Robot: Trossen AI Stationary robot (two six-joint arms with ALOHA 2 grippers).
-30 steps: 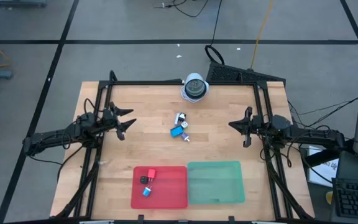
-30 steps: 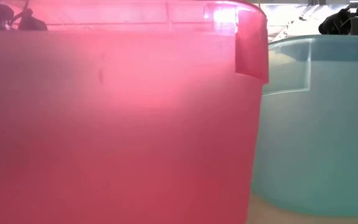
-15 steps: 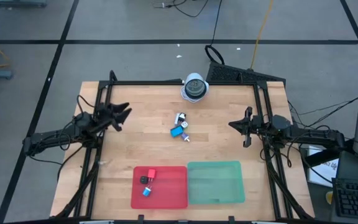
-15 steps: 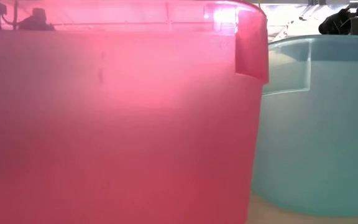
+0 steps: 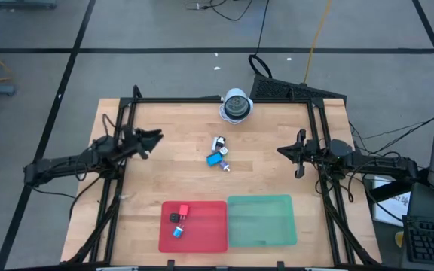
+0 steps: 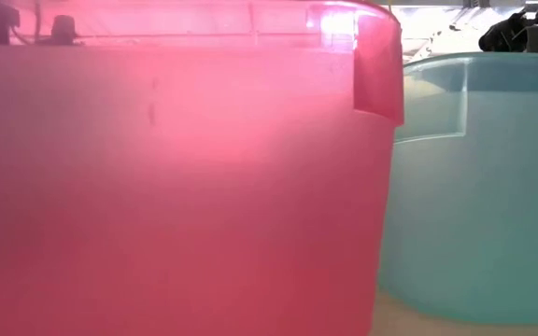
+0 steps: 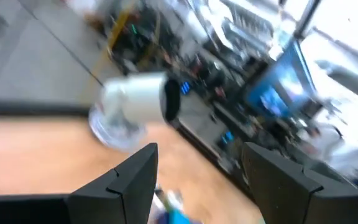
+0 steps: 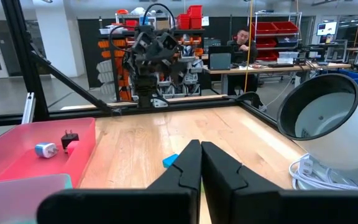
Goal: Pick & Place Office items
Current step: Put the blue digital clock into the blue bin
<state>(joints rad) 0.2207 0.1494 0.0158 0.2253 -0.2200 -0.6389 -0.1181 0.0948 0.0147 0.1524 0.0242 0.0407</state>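
Observation:
Four small office items (image 5: 218,153) lie at the table's middle: a white-and-black piece (image 5: 218,141), a blue piece, a purple piece and a tiny pale one (image 5: 225,166). Inside the red tray (image 5: 209,237) lie a red piece (image 5: 184,211), a black one (image 5: 175,218) and a blue one (image 5: 178,232). My left gripper (image 5: 155,138) is open and hovers left of the middle cluster, its fingers (image 7: 135,177) spread wide. My right gripper (image 5: 279,150) is shut, right of the cluster, and points toward the table's left; its fingers (image 8: 188,162) lie together.
A round white-and-grey domed object (image 5: 236,105) stands at the far edge. The green tray (image 5: 261,220) sits beside the red tray at the near edge; both fill the low view. A black frame rail (image 5: 202,100) borders the table. A person (image 8: 244,38) sits in the room behind.
My left gripper has moved a little toward the table's far edge and away from the near side, staying open; its wrist view is blurred by motion. The items have stayed where they were.

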